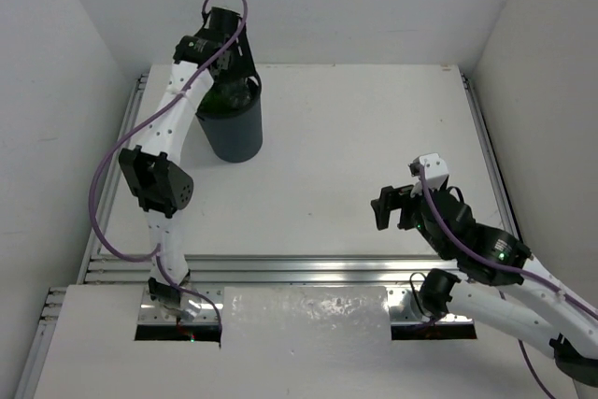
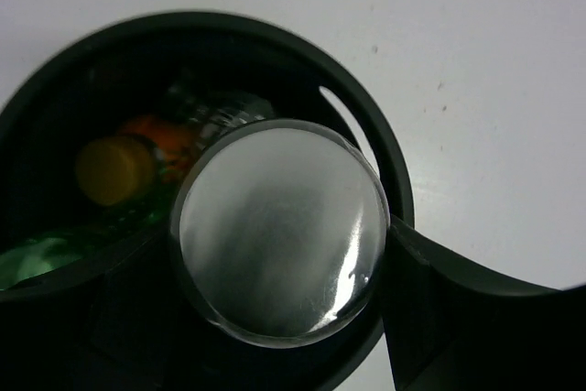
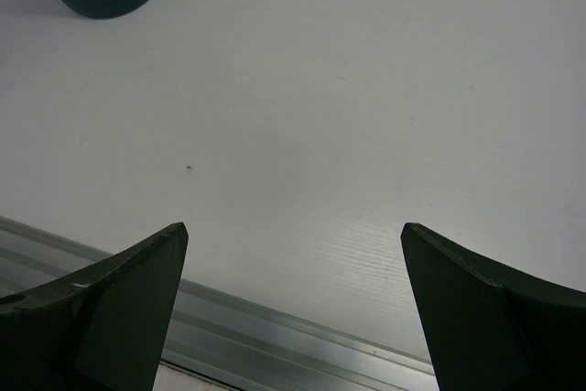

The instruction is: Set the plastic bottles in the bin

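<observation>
White table point(image 1: 355, 137), white walls, and honestly not much clutter on it that we can see. The bin point(image 1: 232, 128) sits at the far left corner, directly under the left claw point(image 1: 230, 86).

From the left wrist cam we're looking straight down the end of a clear bottle point(image 2: 279, 231). The claw is clamped on it, one finger pressed against each side, and it hangs over the bin's mouth, a bit toward one side of the rim. Below it, inside the bin, we can make out an orange bottle point(image 2: 137, 157) with a yellow cap, something green point(image 2: 37, 258) lower down, and what looks like a clear labelled one point(image 2: 215, 107) behind them. So at least three are in already.

The right claw point(image 3: 291, 244) hovers well above bare table with its fingers spread wide and nothing between them. From its cam the bin is just a dark corner, well off ahead and to its left.

Our read on progress: pretty far along. We can't spot any loose bottles on the table in the overhead view, so this clear one may well be the last, though we can't count everything down in that dark bin. What's left looks like letting go so it drops in.
</observation>
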You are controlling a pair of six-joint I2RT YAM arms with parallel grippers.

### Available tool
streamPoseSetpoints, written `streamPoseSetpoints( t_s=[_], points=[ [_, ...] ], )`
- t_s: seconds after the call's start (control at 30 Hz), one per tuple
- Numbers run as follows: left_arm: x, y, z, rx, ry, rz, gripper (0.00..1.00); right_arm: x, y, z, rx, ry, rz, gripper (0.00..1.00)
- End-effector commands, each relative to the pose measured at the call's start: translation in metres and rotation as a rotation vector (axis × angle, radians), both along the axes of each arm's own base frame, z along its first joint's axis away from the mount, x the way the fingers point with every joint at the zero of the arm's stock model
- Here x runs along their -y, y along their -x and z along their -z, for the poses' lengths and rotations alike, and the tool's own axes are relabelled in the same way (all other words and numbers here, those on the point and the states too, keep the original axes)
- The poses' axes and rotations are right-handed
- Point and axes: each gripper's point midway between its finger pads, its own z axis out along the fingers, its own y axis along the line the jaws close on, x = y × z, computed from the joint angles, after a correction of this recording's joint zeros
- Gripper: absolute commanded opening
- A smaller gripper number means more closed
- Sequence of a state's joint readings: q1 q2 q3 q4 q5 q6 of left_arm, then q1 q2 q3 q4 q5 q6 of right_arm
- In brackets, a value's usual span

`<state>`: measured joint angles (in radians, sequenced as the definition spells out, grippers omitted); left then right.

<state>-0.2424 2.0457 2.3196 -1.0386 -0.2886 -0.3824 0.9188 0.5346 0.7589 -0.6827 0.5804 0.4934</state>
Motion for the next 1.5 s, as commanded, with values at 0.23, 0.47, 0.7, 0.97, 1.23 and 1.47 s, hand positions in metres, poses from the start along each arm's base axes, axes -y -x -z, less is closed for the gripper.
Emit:
streamPoseSetpoints(
  t_s=[0.23, 0.47, 0.7, 0.97, 1.23, 1.47],
  points=[
    [0.003, 0.018, 0.036, -0.142, -0.010, 0.063, 0.29, -0.015, -0.004, -0.001, -0.004, -0.014, -0.038, 0.99],
    [-0.002, 0.020, -0.029, 0.020, 0.020, 0.029, 0.92, -0.020, -0.002, -0.003, -0.008, -0.016, -0.067, 0.99],
    [-0.017, 0.040, -0.125, 0.287, 0.054, -0.027, 1.00, -0.025, -0.002, -0.003, -0.021, -0.008, -0.089, 0.99],
    [-0.066, 0.117, -0.170, 0.443, 0.016, -0.192, 1.00, -0.009, -0.005, -0.012, -0.008, 0.045, -0.029, 0.99],
    [-0.098, 0.239, -0.103, 0.565, 0.059, -0.222, 1.00, 0.033, -0.004, -0.038, 0.015, 0.157, 0.106, 0.99],
    [-0.086, 0.281, -0.050, 0.608, 0.108, -0.080, 1.00, 0.055, 0.004, -0.047, 0.055, 0.143, 0.148, 0.99]
  ],
)
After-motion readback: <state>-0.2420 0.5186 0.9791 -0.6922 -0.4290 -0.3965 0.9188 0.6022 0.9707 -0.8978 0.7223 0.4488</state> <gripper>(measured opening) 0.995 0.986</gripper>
